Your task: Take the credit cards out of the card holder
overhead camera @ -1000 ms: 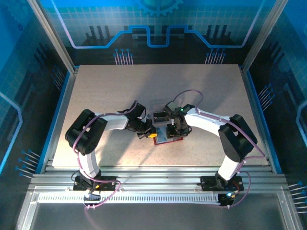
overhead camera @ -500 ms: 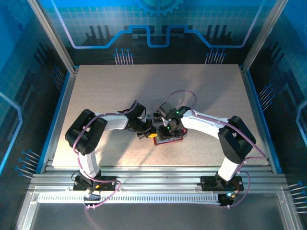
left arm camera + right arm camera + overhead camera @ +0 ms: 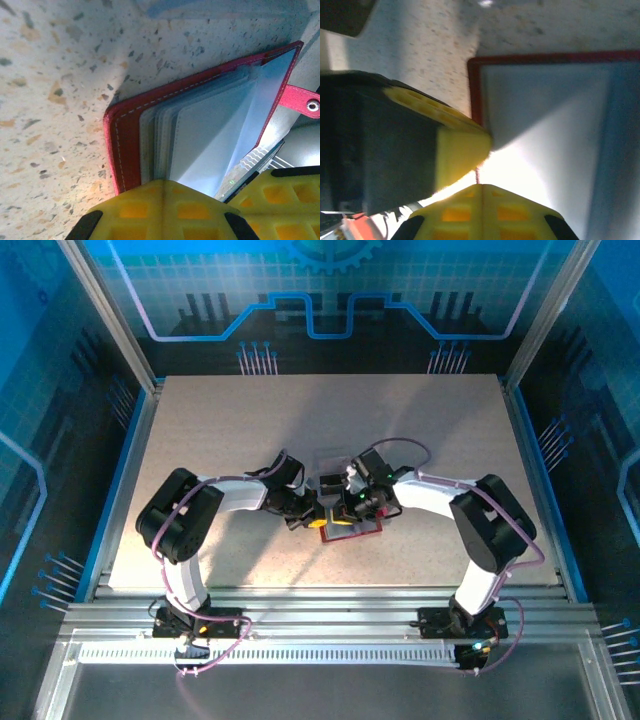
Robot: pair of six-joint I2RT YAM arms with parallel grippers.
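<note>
Reaching inward to card holder: left claw clamps its edge; right claw closed, perhaps gripping.

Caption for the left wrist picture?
Shut yellow jaws at the edge of the open red card holder, pale sleeves fanned.

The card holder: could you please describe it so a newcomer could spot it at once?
On the speckled table, look where the left gripper and right gripper meet near the middle. The card holder lies open there: a red case with pale stitching, fanned grey pockets and a clasp tab, unlike the clear tray just beyond it.
</note>
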